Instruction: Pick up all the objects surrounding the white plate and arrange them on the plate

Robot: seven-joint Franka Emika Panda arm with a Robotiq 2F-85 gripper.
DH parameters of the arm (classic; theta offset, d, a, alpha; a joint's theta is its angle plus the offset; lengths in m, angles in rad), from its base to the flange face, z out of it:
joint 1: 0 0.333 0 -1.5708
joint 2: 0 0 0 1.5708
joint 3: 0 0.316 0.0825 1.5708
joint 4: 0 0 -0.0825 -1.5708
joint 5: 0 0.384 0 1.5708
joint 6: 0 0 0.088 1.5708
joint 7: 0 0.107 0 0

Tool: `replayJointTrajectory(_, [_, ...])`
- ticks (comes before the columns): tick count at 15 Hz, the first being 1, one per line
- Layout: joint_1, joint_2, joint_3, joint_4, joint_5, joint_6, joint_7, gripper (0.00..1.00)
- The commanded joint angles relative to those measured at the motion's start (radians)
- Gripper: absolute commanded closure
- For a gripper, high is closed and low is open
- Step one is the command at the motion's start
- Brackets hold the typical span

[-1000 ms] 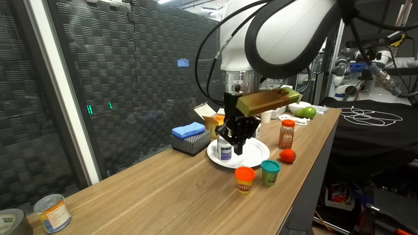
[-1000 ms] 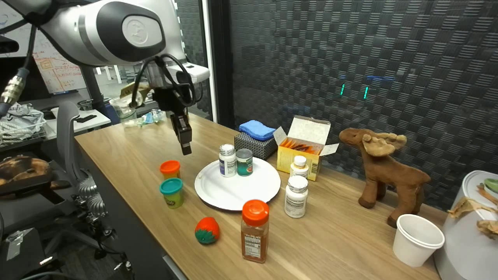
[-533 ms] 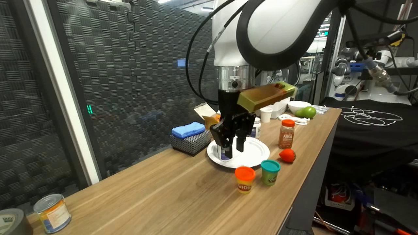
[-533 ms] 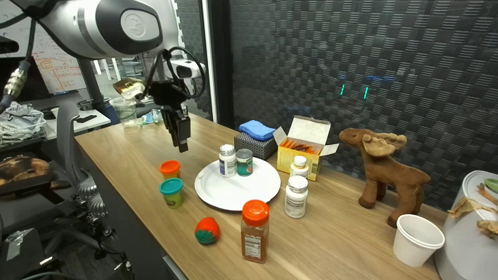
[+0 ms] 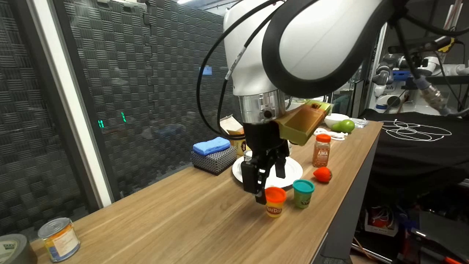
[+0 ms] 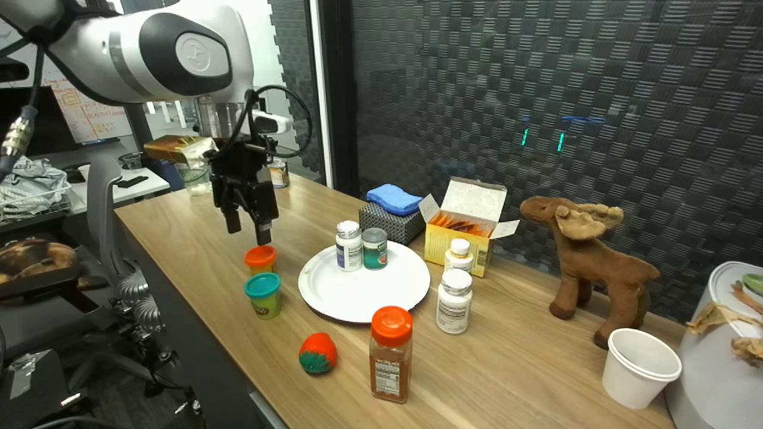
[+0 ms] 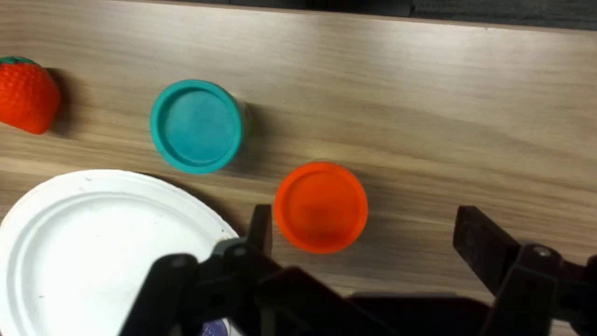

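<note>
While the gripper [image 7: 366, 221] has its two fingers wide apart near the orange-lidded cup [image 5: 275, 206], that cup stands on the table [image 5: 165, 220], close to the white plate [image 6: 369, 298]. Right of that cup in the wrist view, the table spreads wide. The green cup [image 6: 263, 298] and red strawberry [image 6: 318, 353] sit between the plate and the long edge [image 7: 298, 13]. A dark, bumpy wall [image 6: 596, 89] stands behind. On the orange-lidded cup I can read "Doh"; the words on the red-capped bottle [image 6: 391, 360] are blurry.
</note>
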Motion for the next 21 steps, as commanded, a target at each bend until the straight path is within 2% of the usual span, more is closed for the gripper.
replayJointTrajectory(1, [0.005,0.031,-0.004,0.006,-0.065,0.028,-0.021,0.0])
replayJointTrajectory(7, [0.003,0.075,-0.015,0.006,-0.081,0.065,-0.034,0.0])
replayJointTrajectory(8, [0.003,0.076,-0.017,0.004,-0.081,0.059,-0.038,0.03])
replayJointTrajectory(9, [0.004,0.074,-0.018,0.002,-0.081,0.052,-0.04,0.27])
replayJointTrajectory(11, [0.007,0.062,-0.022,-0.007,-0.09,0.048,-0.033,0.29])
replayJointTrajectory(14, [0.007,0.037,-0.029,-0.019,-0.108,0.058,-0.013,0.54])
replayJointTrajectory(16, [0.003,0.026,-0.038,-0.016,-0.122,0.06,-0.001,0.67])
replayJointTrajectory(17, [0.0,0.018,-0.042,-0.016,-0.12,0.061,0.005,0.72])
replayJointTrajectory(21, [-0.02,-0.055,-0.054,-0.024,-0.077,0.058,0.025,0.72])
